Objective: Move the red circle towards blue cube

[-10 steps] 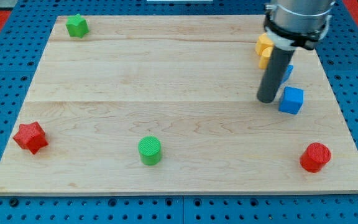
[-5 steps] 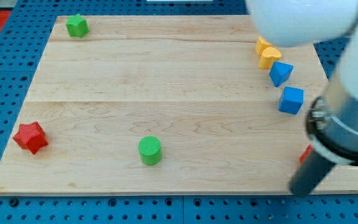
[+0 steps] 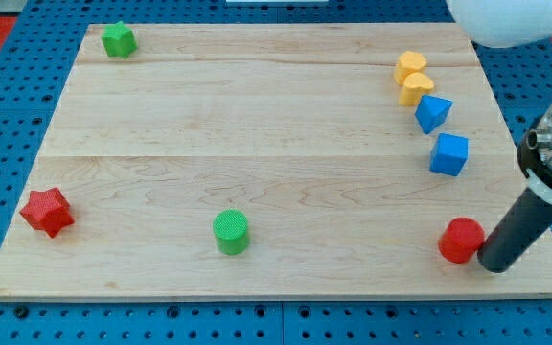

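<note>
The red circle [image 3: 461, 240] lies near the board's bottom right corner. My tip [image 3: 494, 265] is at its right side, touching or nearly touching it. The blue cube [image 3: 448, 154] sits above the red circle, toward the view's top, about a block's width of board between them. A second blue block [image 3: 432, 112] lies just above the cube.
Two yellow blocks [image 3: 411, 77] sit at the top right. A green cylinder [image 3: 230, 232] lies at bottom centre, a red star-like block [image 3: 46, 212] at bottom left, a green block [image 3: 118, 39] at top left. The board's right edge [image 3: 535, 192] is close to the rod.
The rod swung from beside the blue cube down to the bottom right, then to the red circle's right side. The red circle has slid a little to the left.
</note>
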Available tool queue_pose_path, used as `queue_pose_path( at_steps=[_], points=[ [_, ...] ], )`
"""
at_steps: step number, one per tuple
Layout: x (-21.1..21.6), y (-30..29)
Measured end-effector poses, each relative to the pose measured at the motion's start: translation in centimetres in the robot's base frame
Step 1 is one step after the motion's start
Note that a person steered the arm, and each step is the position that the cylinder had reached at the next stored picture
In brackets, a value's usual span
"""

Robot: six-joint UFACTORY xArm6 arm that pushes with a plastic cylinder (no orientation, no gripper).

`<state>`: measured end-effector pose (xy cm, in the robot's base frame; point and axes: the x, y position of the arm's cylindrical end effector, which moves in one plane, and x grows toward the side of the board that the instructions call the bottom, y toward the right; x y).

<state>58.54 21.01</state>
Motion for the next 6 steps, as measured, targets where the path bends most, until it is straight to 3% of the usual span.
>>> queue_pose_path(
  at_steps=[4,6],
  points=[
    [-0.3,-1.0],
    [0.4,-5.0]
  ],
)
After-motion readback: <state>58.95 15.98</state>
